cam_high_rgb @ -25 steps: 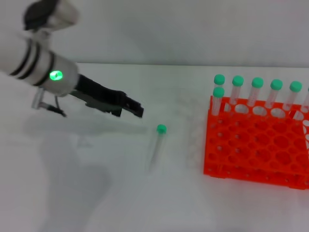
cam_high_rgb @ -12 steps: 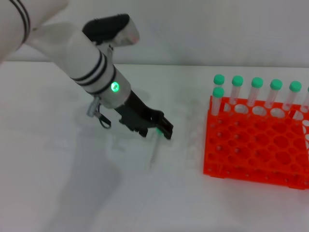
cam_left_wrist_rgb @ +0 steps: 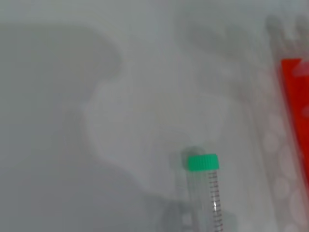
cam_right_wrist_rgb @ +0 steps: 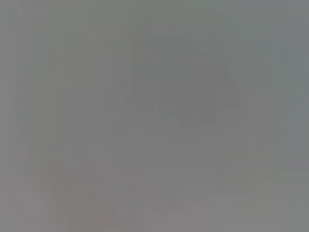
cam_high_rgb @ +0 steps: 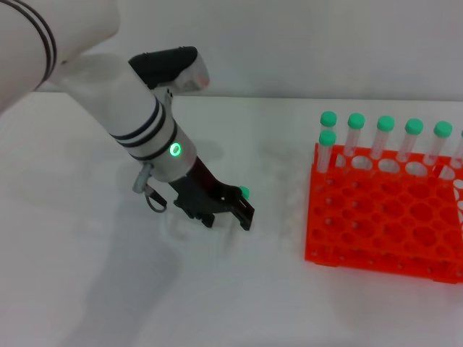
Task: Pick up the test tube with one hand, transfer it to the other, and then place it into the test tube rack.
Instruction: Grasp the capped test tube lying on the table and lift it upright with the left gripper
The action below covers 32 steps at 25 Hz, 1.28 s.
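Head-view footage showed us the left gripper (cam_high_rgb: 230,211) low over the test tube (cam_high_rgb: 244,193), hiding all but its green cap. Our left wrist view revealed the tube's clear body (cam_left_wrist_rgb: 208,193) lying on the table (cam_left_wrist_rgb: 96,121); the fingers were open and not grasping it.

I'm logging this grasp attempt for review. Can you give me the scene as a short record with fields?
left gripper: down at the tube on the table, left of the rack
tube: lying on the table, green cap showing beside the gripper
grasp: not closed on the tube
rack: orange, six green-capped tubes upright along its far side
right gripper: not in view
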### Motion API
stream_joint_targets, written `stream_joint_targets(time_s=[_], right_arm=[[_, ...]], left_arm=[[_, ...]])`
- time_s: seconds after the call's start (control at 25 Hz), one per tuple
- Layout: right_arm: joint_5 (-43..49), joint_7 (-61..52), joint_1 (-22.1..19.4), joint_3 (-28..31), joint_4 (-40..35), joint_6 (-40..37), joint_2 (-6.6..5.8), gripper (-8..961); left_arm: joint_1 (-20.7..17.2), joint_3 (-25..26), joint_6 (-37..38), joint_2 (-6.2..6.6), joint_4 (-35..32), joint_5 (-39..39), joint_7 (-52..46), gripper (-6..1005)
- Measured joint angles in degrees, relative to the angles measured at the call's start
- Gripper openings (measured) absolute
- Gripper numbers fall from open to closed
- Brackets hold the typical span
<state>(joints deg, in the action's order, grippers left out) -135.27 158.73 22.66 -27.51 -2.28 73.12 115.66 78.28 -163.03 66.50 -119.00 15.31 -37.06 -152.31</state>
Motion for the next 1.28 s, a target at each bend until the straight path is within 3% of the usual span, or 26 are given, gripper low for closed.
stream_joint_targets(time_s=[0.4,0.84,1.08,1.28], right_arm=[[0.06,0.00,0.39,0.00,0.00,-0.56,0.00,873],[0.00,0.00,0.45,0.00,0.00,-0.61,0.00,872],[0.00,0.00,0.52,0.00,0.00,-0.61,0.00,872],[0.01,0.00,0.54,0.00,0.00,-0.65,0.00,872]], left_arm=[[-0.38,0.00,-1.88,-0.01,-2.39,-1.59,-1.03,727],[-0.64,0.03,-1.93,-0.07,-3.93,-3.96,-3.30,573],[-0.57,0.01,-2.05,-0.09,-3.97,-4.54,-3.55,562],[-0.45,-0.03,-2.15,-0.03,-4.96,-5.68,-3.32,455]])
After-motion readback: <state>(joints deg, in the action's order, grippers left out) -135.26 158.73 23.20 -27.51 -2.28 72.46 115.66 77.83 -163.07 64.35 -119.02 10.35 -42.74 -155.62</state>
